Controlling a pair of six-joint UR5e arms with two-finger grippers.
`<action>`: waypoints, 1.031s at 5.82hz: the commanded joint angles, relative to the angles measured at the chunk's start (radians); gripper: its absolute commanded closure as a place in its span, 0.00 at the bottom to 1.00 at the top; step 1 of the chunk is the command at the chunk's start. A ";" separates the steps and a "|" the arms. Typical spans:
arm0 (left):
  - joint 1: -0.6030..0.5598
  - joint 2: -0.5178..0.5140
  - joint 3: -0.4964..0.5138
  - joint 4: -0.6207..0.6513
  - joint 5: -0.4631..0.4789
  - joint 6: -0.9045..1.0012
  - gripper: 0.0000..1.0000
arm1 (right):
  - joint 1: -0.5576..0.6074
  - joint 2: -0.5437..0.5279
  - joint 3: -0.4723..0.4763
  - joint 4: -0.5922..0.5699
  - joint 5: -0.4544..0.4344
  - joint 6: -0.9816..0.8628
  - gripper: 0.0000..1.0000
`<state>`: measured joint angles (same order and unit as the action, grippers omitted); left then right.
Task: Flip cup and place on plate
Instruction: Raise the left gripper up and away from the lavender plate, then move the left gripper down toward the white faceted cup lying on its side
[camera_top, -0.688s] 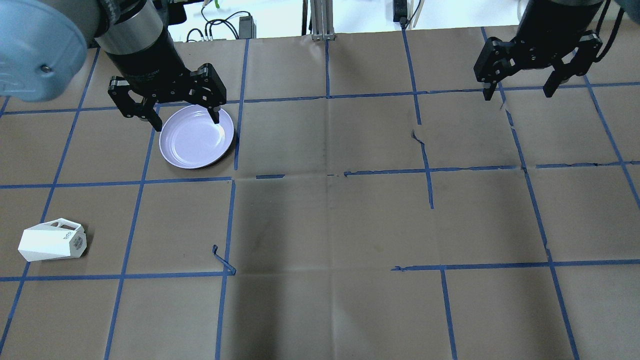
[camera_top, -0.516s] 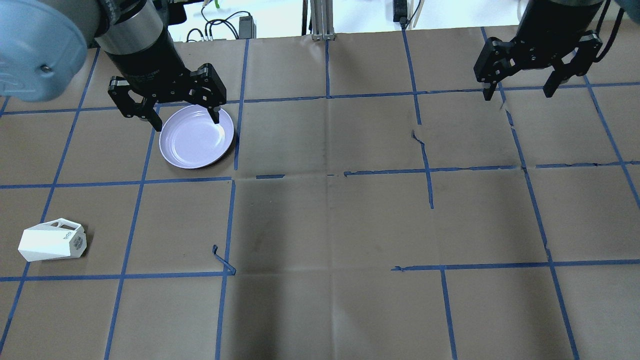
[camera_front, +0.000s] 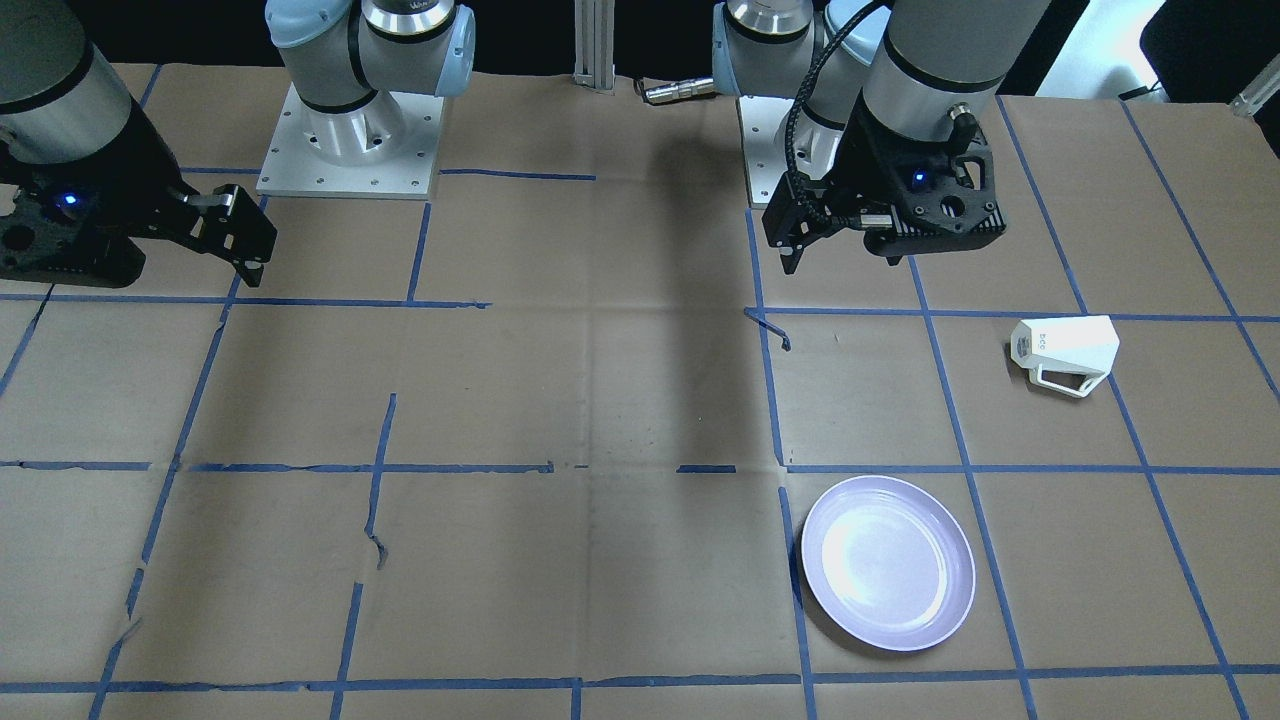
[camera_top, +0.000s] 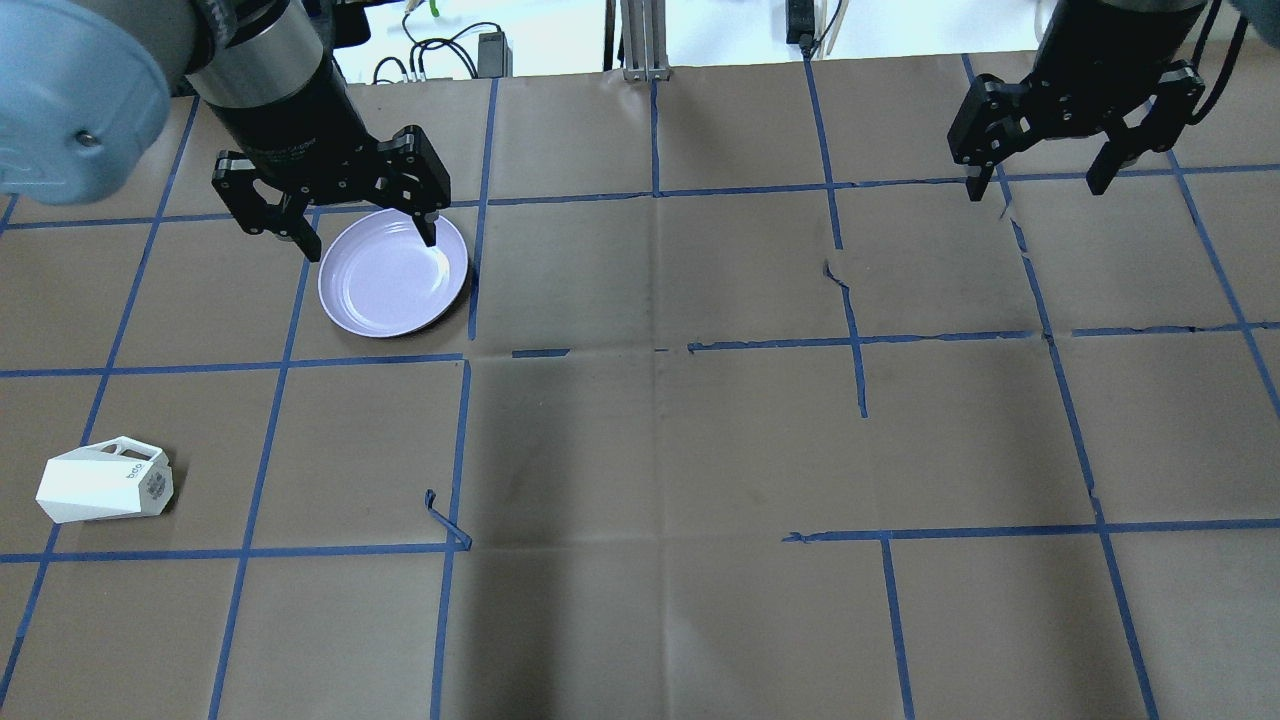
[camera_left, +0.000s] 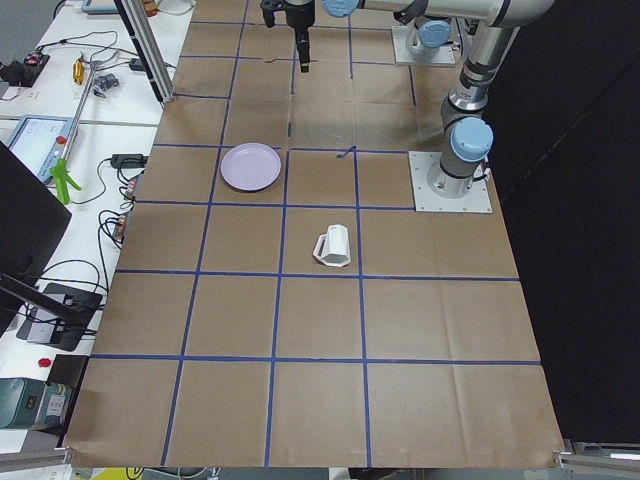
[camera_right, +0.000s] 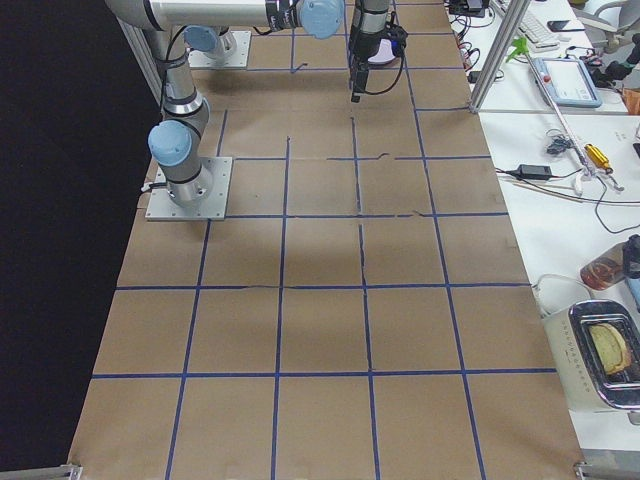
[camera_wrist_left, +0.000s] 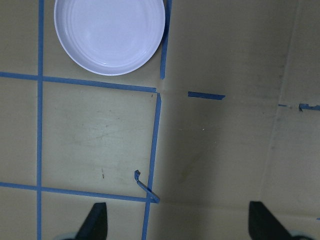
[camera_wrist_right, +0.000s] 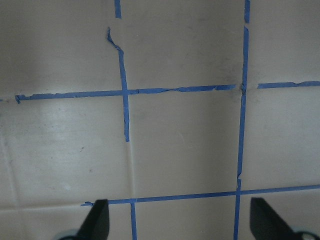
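The white faceted cup lies on its side near the table's left edge, handle toward the far side; it also shows in the front view and the left side view. The lavender-white plate sits empty further back, also seen in the front view and the left wrist view. My left gripper hangs open and empty high over the table, well away from the cup. My right gripper hangs open and empty at the far right.
Brown paper with a blue tape grid covers the table. A loose curl of tape sticks up near the middle left. Cables and a power brick lie beyond the far edge. Arm bases stand at the robot's side.
My left gripper has shifted very slightly to the left. The cup, the plate and the right gripper have not moved.
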<state>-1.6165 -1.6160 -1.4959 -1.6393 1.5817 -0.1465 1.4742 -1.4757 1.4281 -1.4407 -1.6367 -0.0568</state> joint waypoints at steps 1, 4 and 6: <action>0.120 0.031 -0.019 -0.014 0.009 0.152 0.01 | 0.000 0.000 0.000 0.000 0.000 0.000 0.00; 0.622 0.087 -0.081 -0.016 0.012 0.726 0.01 | 0.000 0.000 0.000 -0.001 0.000 0.000 0.00; 0.951 0.042 -0.079 0.031 0.011 1.105 0.01 | 0.000 0.000 0.000 0.000 0.000 0.000 0.00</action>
<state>-0.8138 -1.5535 -1.5751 -1.6320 1.5934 0.7877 1.4742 -1.4757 1.4282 -1.4407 -1.6368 -0.0567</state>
